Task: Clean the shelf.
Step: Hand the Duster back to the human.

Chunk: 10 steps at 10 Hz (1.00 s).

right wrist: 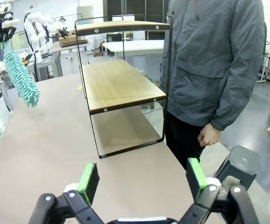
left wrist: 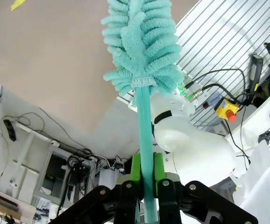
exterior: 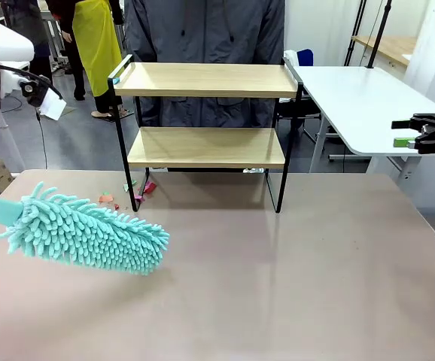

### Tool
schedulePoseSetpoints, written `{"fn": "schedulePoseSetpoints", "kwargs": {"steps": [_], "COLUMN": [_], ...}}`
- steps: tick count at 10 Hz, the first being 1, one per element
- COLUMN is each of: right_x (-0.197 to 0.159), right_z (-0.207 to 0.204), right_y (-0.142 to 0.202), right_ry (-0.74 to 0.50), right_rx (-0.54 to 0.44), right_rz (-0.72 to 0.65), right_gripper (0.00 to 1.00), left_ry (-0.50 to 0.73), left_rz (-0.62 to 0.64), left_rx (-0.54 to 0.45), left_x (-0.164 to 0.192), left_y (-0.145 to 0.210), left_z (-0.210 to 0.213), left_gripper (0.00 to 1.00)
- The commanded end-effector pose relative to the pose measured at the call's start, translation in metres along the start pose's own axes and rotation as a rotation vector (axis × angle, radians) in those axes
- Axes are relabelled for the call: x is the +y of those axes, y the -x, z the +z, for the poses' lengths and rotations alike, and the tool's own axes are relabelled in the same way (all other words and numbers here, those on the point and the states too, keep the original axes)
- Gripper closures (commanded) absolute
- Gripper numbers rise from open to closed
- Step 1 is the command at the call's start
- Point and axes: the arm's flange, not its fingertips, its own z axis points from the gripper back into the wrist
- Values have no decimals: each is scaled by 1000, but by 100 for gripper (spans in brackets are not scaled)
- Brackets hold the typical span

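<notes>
The shelf (exterior: 206, 147) stands at the far middle of the beige table, two light wooden boards in a black frame; it also shows in the right wrist view as the shelf (right wrist: 121, 86). A teal fluffy duster (exterior: 89, 233) hovers over the table's left side, well short of the shelf. My left gripper (left wrist: 146, 175) is shut on the duster's teal handle (left wrist: 143, 126), with the duster head (left wrist: 142, 42) pointing away. My right gripper (right wrist: 142, 179) is open and holds nothing; it hangs at the far right (exterior: 421, 133) beside the table.
Small coloured scraps (exterior: 127, 194) lie on the table by the shelf's left legs. A person in a grey jacket (right wrist: 209, 60) stands behind the shelf. A white table (exterior: 360, 98) stands at the back right.
</notes>
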Motion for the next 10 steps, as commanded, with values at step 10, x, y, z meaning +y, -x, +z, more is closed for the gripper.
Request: {"fn": "schedulePoseSetpoints", "kwargs": {"steps": [10], "right_x": [118], "right_z": [-52], "right_y": [-133], "right_ry": [-311], "right_rx": [-185], "right_rz": [7], "right_gripper": [0], "left_ry": [175], "left_rz": [-422], "left_rx": [-539], "left_x": [21], "left_y": [-64], "left_z": [-24], "left_gripper": [87]}}
